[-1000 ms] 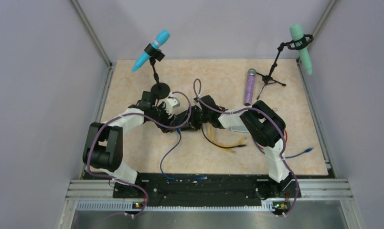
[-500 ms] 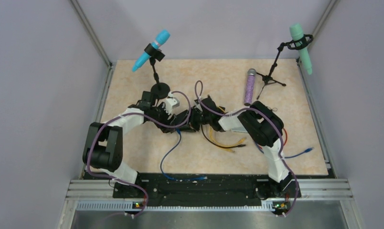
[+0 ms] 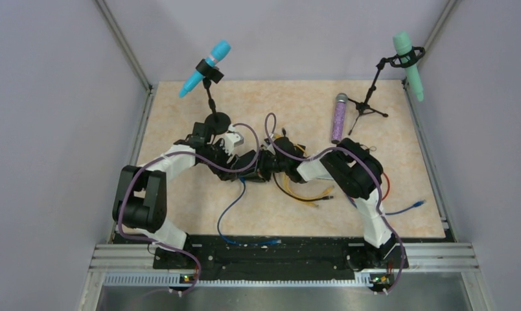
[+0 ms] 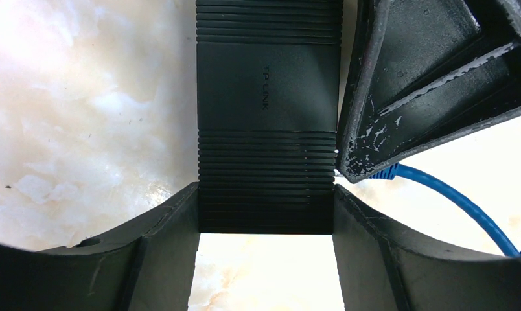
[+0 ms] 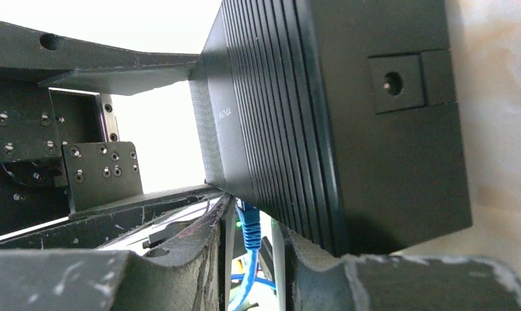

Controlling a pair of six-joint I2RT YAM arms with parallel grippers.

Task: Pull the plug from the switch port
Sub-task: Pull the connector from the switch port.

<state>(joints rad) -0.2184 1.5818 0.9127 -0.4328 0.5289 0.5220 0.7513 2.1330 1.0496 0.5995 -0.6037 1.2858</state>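
Observation:
The switch (image 4: 267, 129) is a flat black ribbed box lying on the table. My left gripper (image 4: 266, 207) is shut on its near end, one finger against each long side. A blue plug (image 5: 248, 227) sits in a port on the switch's (image 5: 348, 116) edge, and its blue cable (image 4: 452, 201) trails away. My right gripper (image 5: 251, 223) is closing on the plug, with a small gap on each side. In the top view the left gripper (image 3: 243, 161) and the right gripper (image 3: 266, 165) meet at mid-table and hide the switch.
A blue microphone on a stand (image 3: 206, 68) stands behind the left arm. A green one on a tripod (image 3: 408, 55) is at the back right, with a purple microphone (image 3: 339, 116) lying beside it. Yellow cables (image 3: 306, 194) and a loose blue cable (image 3: 410, 207) lie under the right arm.
My right gripper has moved only a little, still close to the switch and the left gripper. The left arm has held still.

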